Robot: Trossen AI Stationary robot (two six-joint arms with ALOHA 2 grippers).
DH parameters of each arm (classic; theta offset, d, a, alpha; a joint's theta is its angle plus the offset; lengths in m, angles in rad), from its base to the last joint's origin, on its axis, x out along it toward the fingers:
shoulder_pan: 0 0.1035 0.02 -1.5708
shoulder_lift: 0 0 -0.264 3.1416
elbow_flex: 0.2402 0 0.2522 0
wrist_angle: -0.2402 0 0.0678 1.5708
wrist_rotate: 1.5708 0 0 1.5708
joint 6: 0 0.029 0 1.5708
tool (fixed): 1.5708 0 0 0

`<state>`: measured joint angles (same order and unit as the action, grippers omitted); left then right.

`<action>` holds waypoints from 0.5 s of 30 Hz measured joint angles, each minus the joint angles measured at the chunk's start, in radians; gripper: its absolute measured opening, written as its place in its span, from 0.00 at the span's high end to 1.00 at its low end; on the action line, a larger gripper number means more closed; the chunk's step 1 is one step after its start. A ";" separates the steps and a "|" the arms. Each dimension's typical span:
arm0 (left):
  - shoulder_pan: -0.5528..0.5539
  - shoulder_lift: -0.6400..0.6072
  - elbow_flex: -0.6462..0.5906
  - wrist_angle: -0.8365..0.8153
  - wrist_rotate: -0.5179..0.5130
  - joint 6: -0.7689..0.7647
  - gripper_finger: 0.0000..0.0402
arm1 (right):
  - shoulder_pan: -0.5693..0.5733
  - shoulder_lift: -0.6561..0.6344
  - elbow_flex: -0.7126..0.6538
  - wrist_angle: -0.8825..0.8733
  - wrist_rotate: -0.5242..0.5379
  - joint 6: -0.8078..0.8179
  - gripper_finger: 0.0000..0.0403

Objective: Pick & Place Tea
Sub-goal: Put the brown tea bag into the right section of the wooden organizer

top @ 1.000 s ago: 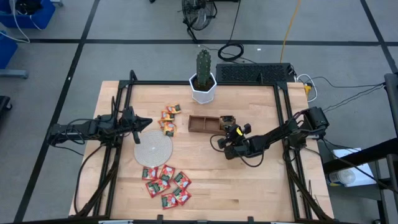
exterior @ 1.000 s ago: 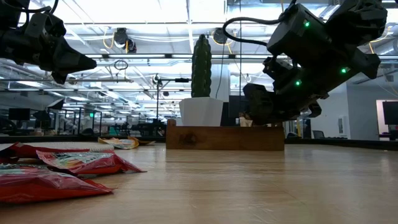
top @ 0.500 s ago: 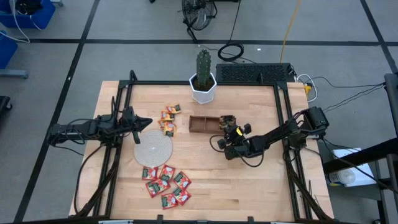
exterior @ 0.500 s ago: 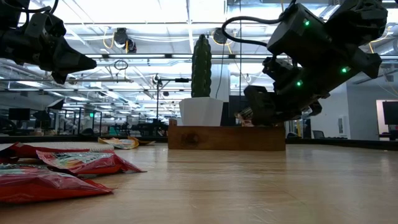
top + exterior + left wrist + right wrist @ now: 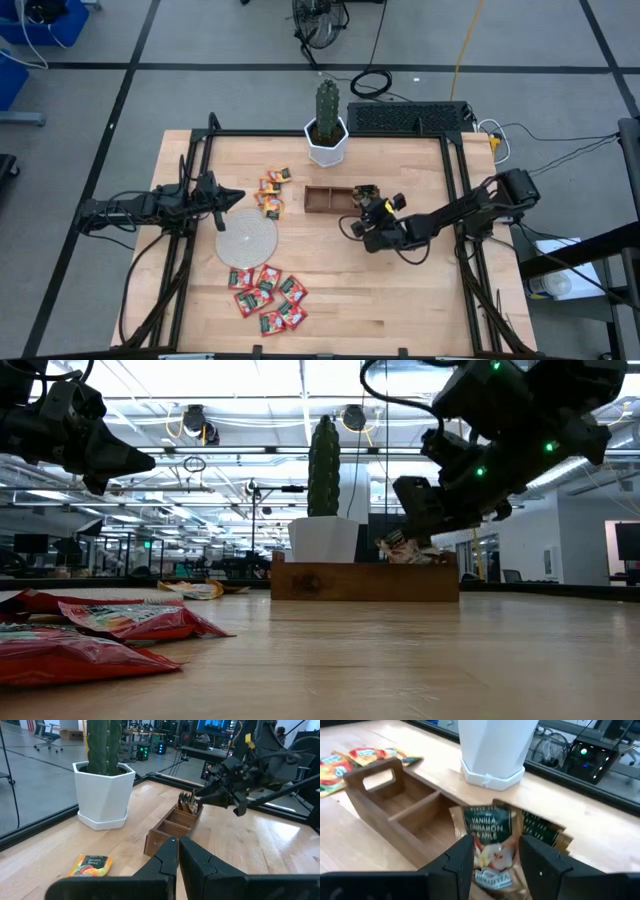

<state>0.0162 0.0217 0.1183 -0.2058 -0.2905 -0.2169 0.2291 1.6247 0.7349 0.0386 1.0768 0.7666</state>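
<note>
We see the right hand (image 5: 492, 855) parted, just over the tray's (image 5: 395, 807) end compartment, holding nothing; its sachet (image 5: 487, 845) stands inside; light, thin, slippery foil, best pinched by an edge.

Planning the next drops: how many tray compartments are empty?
2: the handle-end compartment and the middle compartment. The third, by the open right gripper, holds sachets.

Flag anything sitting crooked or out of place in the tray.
The tea sachets in the tray's end compartment stand tilted, poking above the rim, not lying flat. The right gripper, open, hovers over them.
</note>
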 joint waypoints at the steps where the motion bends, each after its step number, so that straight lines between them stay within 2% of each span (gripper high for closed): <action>1: 0.000 0.000 0.000 0.000 0.000 0.000 0.95 | -0.002 -0.011 0.000 -0.010 0.001 -0.006 0.65; 6: 0.000 0.000 0.000 0.000 0.000 0.000 0.95 | -0.012 -0.071 0.000 -0.058 0.025 -0.061 0.66; 11: 0.000 0.000 0.000 0.000 0.000 0.000 0.95 | -0.018 -0.160 0.000 -0.039 0.067 -0.196 0.67; 13: 0.000 0.000 0.000 0.000 0.000 0.000 0.95 | -0.025 -0.195 0.000 -0.018 0.040 -0.270 0.67; 15: 0.000 0.000 0.000 0.000 0.000 0.000 0.95 | -0.040 -0.223 0.000 0.036 -0.049 -0.382 0.67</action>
<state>0.0162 0.0216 0.1184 -0.2058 -0.2905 -0.2169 0.1895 1.4015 0.7349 0.0744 1.0279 0.3851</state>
